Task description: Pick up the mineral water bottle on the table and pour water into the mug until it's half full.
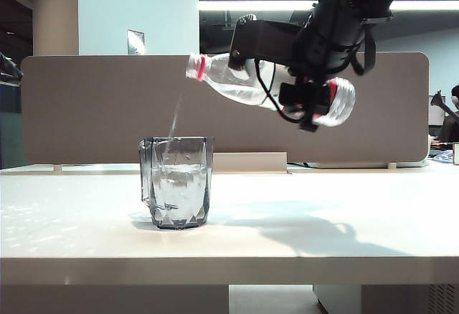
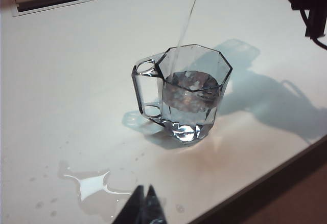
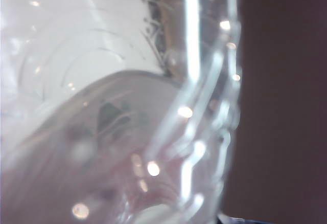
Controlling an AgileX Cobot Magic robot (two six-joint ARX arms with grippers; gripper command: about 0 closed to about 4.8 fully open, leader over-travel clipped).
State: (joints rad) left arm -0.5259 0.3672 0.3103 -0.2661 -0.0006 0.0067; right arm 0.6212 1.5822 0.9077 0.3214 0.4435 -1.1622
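Pouring water into the mug

My right gripper [image 1: 310,106] pinched the light, squashy bottle [image 1: 251,84] mid-body above the table [image 1: 323,235]; mug [image 1: 176,182] near its front edge. Left gripper [image 2: 143,203] hovered, fingers together.

We see an open office or lab workspace. The wide white desk [image 1: 301,235] has a thick pale front edge, and a long beige partition screen [image 1: 100,106] stands along its far side, the sort that divides office workstations. Above the screen a strip light [image 1: 251,4] glows under an exposed dark ceiling with ducting. A pale wall panel [image 1: 136,6] stands behind the screen on the left with a small notice [image 1: 135,41] pinned to it. At the far right edge, beyond the screen, a person [image 1: 452,117] is partly visible at another workstation.
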